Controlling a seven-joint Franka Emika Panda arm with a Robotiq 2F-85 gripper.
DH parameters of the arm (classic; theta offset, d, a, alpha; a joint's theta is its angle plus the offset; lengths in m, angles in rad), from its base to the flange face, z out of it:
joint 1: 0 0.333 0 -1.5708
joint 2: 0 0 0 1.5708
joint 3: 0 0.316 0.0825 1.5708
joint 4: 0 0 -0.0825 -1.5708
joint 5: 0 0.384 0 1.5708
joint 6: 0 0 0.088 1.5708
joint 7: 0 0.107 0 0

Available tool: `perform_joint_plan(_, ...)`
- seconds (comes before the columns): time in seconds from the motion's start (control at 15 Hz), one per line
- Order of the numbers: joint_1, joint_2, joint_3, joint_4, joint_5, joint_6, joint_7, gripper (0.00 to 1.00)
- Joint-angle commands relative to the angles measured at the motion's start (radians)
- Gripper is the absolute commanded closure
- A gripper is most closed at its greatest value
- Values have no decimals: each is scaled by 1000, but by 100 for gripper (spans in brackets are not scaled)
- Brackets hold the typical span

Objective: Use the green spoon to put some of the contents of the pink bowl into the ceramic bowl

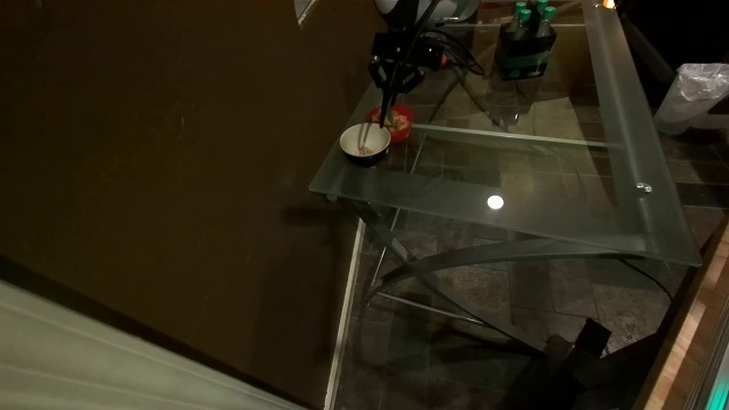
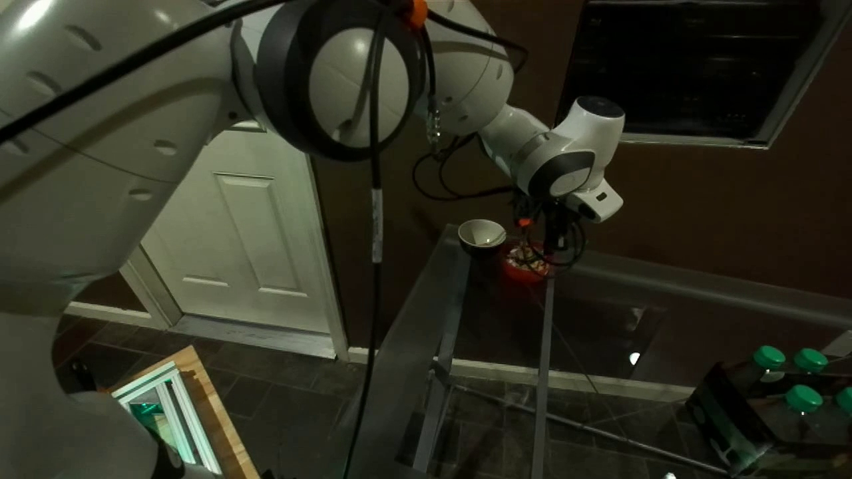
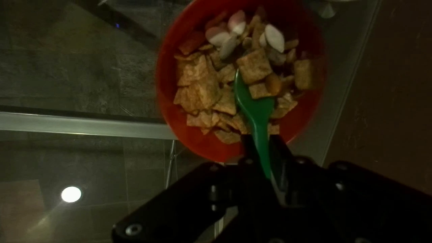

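Observation:
The pink bowl, reddish, shows in the wrist view (image 3: 166,84) and both exterior views (image 1: 403,135) (image 2: 524,274). It holds brown cereal squares (image 3: 199,87) and some pale pieces. My gripper (image 3: 261,140) is shut on the handle of the green spoon (image 3: 259,113), above the bowl's edge. The spoon's head lies among the cereal, its tip partly covered by squares. In an exterior view the gripper (image 1: 393,98) points down over the pink bowl. The white ceramic bowl (image 1: 350,142) stands right beside it, with a few bits at its bottom; it also shows in an exterior view (image 2: 476,233).
The bowls stand near a corner of the glass table (image 1: 512,188), close to a brown wall (image 1: 199,171). A carrier of bottles with green caps (image 1: 527,57) stands further along the table; it also shows in an exterior view (image 2: 745,419). Loose black cables (image 2: 459,196) hang by the wrist.

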State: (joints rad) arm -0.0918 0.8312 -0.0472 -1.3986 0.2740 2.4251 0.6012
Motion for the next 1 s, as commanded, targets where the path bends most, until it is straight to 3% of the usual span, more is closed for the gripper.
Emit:
perform_joint_plan(0.0,-37,10,32,31,62,-39,-63,96)
perform_joint_plan(0.93,-99,-3,67,15,150,-62,-201,96)
